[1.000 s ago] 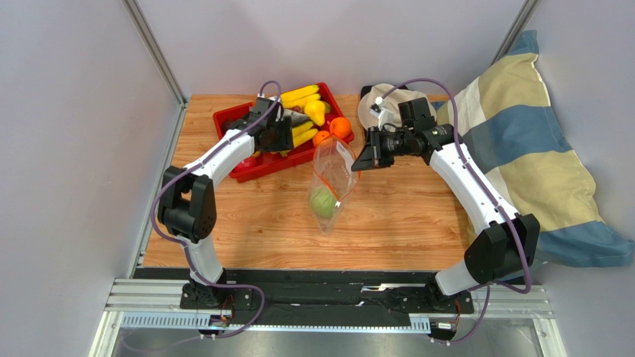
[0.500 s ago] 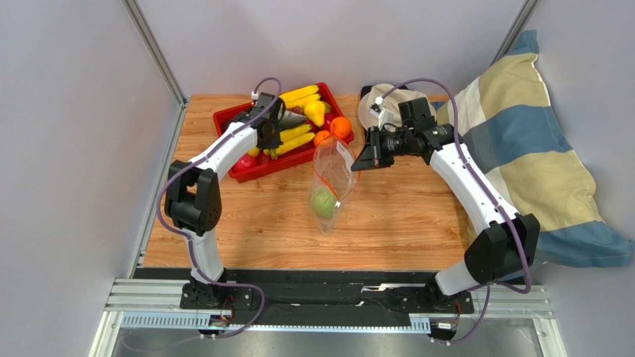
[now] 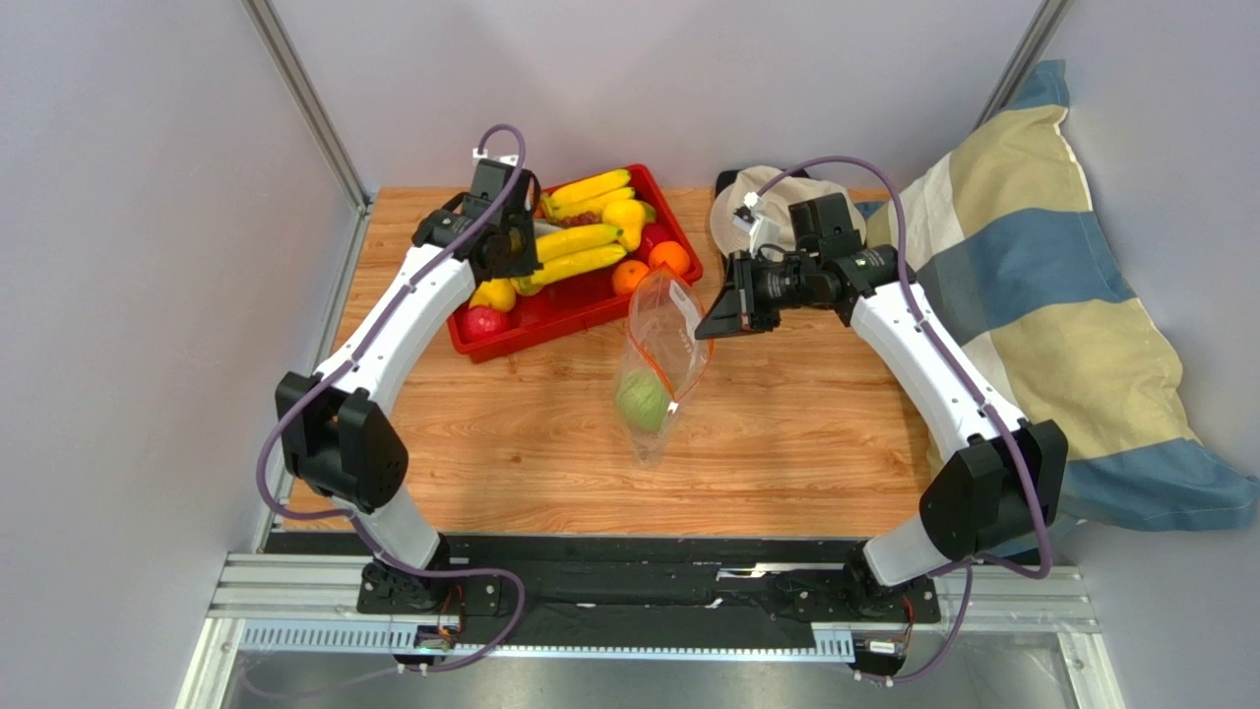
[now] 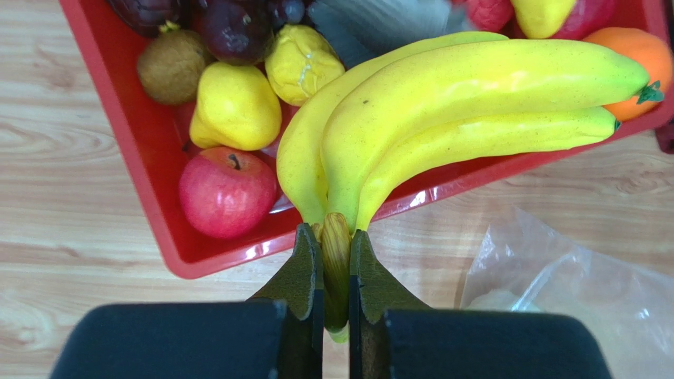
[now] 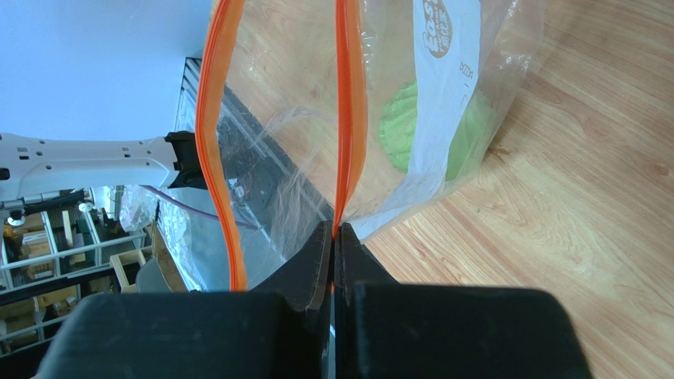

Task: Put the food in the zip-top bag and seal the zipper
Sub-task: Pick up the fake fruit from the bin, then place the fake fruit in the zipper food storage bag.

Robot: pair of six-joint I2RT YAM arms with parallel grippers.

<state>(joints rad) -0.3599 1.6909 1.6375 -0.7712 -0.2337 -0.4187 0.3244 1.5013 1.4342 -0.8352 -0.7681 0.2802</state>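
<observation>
A table of pale wood-grain planks fills a booth of plain grey walls, with a soft pillow in blue, cream and olive stripes slumped against its right edge. At the back stands a shiny red plastic tray with low walls.

The left gripper has its jaws pinched tight on the brownish stem of a bunch of bananas, smooth, glossy yellow and curved. The bunch reaches across the tray's rim and over the fruit inside (whether it rests on them cannot be told). Beneath and beside it lie a waxy red apple, a lumpy yellow pear, a dimpled lemon, an orange and a ribbed grey fish.

The right gripper is closed flat on one lip of the zip-top bag, holding it up near the middle of the table, just in front of the tray. The bag is clear, crinkly film with a white label. Its zipper, a thin orange-red strip, is parted into two bowed lines, so the mouth gapes. A round green ball sits at the bag's bottom.
</observation>
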